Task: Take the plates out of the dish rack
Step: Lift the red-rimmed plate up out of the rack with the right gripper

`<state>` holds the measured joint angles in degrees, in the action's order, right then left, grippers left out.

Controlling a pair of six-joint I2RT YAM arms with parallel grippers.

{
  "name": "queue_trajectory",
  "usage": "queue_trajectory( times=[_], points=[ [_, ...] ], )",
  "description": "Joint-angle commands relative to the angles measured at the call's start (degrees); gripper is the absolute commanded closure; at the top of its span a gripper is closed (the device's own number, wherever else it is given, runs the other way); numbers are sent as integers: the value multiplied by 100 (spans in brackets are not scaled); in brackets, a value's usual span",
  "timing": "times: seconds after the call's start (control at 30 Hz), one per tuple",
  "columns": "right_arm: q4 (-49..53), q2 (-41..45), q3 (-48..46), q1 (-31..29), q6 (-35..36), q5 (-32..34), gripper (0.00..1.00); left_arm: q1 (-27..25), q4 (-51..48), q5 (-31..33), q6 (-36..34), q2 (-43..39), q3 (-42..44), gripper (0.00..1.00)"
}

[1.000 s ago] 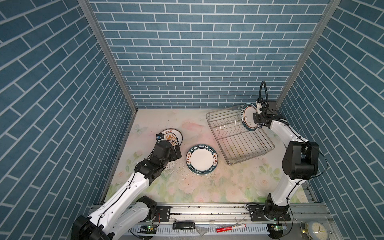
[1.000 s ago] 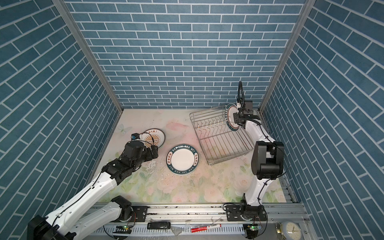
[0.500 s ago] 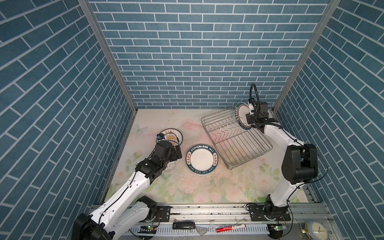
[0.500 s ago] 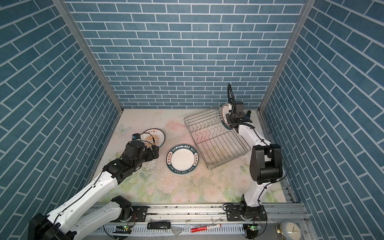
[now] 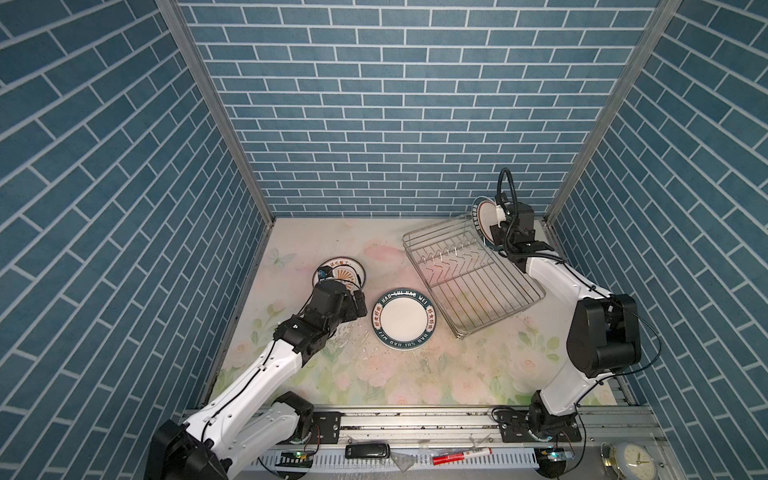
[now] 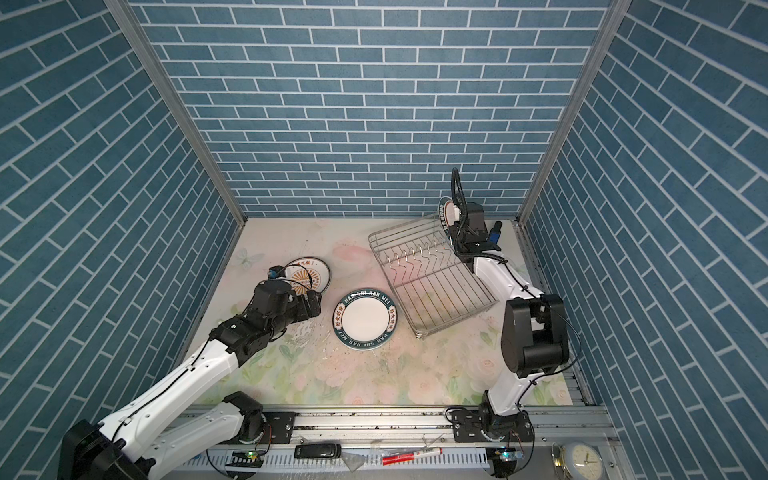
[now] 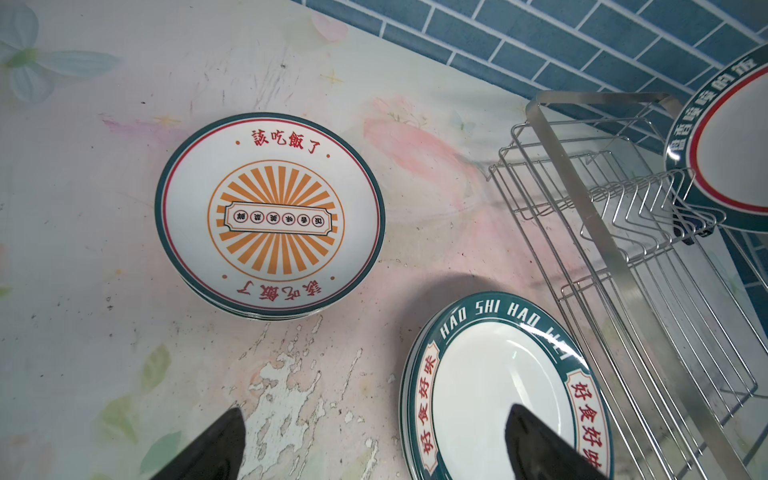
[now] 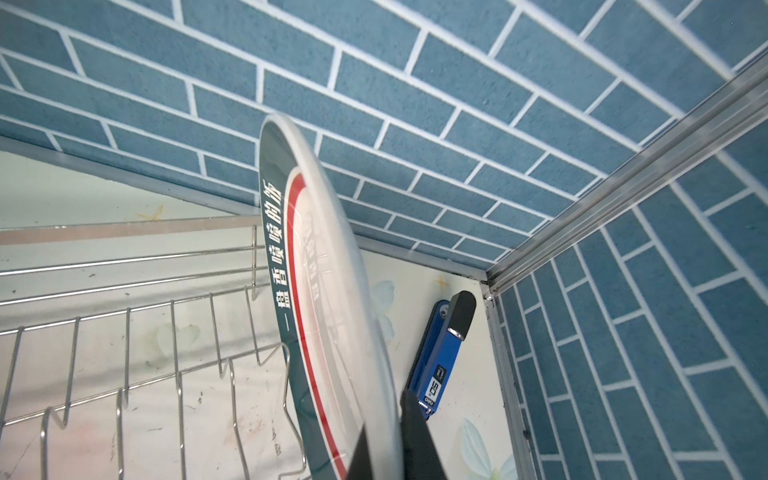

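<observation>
A bench (image 5: 415, 374) with a pale flowered cover is boxed in by blue brick-patterned walls. Two white robot arms reach in from its near edge.

A silver wire dish rack (image 5: 469, 282) (image 6: 432, 286) sits at an angle near the far right corner of the bench. Its row of upright prongs is bare except at the far right end. There, one plate (image 5: 481, 214) (image 6: 446, 215) stands on edge. It is white, with a dark green band of white characters and a red ring inside the band. The right gripper (image 8: 388, 451) is closed on the rim of this plate, one finger on each face. In the left wrist view the plate (image 7: 731, 145) has its lower edge down among the prongs; whether it rests on the wires is hard to tell.

Two low stacks of plates lie flat on the bench, well apart from the held plate:
- Toward the left edge, the top plate (image 7: 270, 216) (image 6: 307, 272) shows an orange sunburst and red characters.
- Near the middle, just beside the rack, the top plate (image 5: 402, 319) (image 7: 498, 395) has a green band reading HAO SHI HAO WEI.

The left gripper (image 7: 374, 409) (image 5: 359, 305) hovers between these stacks, its jaws spread wide and empty.

A small blue and black object (image 8: 436, 365), possibly a folding tool, lies in the far right corner behind the rack.
</observation>
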<state>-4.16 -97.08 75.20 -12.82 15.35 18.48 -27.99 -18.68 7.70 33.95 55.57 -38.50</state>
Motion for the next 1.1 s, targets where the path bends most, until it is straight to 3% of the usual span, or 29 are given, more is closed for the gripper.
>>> queue_trajectory(
  times=[0.0,0.37,0.6,0.87,1.07],
  points=[
    [-867,368,-173,12,231,332,100,4,-2,-121,-60,67,-27,2],
    [-1251,756,-392,-104,303,388,100,6,168,-396,-74,181,-65,1],
    [-2102,1602,-1232,-256,186,473,100,5,399,-792,-115,409,-129,1],
    [-2210,2783,-2224,-266,-1346,421,100,12,645,-991,-134,412,-124,1],
    [-2587,3051,-2922,-144,-2854,326,100,9,774,-1191,-161,394,-94,1]
  ],
)
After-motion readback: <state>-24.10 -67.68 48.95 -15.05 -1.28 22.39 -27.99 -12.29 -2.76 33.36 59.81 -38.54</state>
